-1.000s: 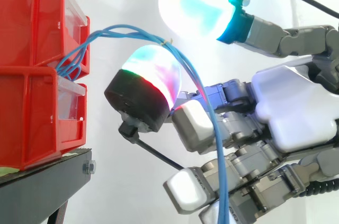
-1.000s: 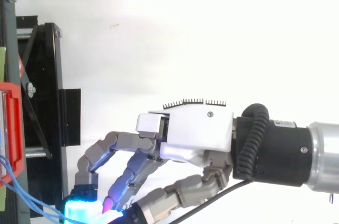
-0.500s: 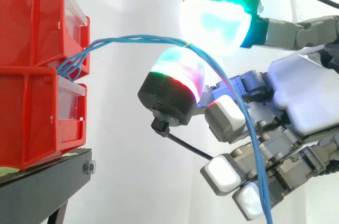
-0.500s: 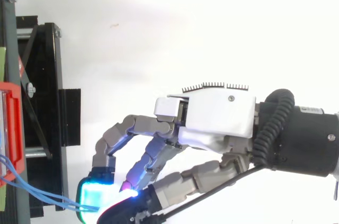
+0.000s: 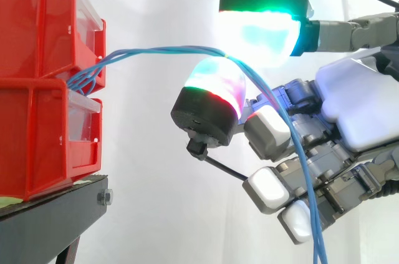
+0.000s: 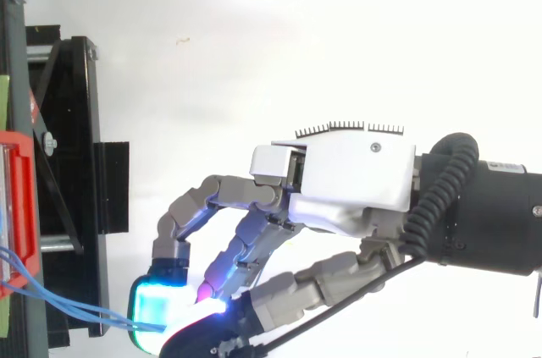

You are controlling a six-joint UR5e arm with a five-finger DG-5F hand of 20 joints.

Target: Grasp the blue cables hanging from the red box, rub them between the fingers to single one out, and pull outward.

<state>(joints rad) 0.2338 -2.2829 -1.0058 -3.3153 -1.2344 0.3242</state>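
Several thin blue cables [image 5: 156, 50] come out between the two stacked red bins [image 5: 37, 33] and run almost level to the right. They pass between two glowing fingertips [image 5: 259, 33] of my hand [image 5: 361, 108], which pinch them, then hang down across the curled lower fingers. In the top view the cables [image 6: 68, 309] lead from the red bin's edge [image 6: 21, 206] to the cyan pad of the hand [image 6: 356, 180]. The hand is well right of the bins.
The bins rest on a black stand [image 5: 56, 214], which fills the left edge in the top view [image 6: 76, 163]. A white curtain is behind. Open space lies between the bins and the hand.
The hand has moved right, away from the bins, keeping the cables pinched. The cables now run flatter and tauter from the bins.
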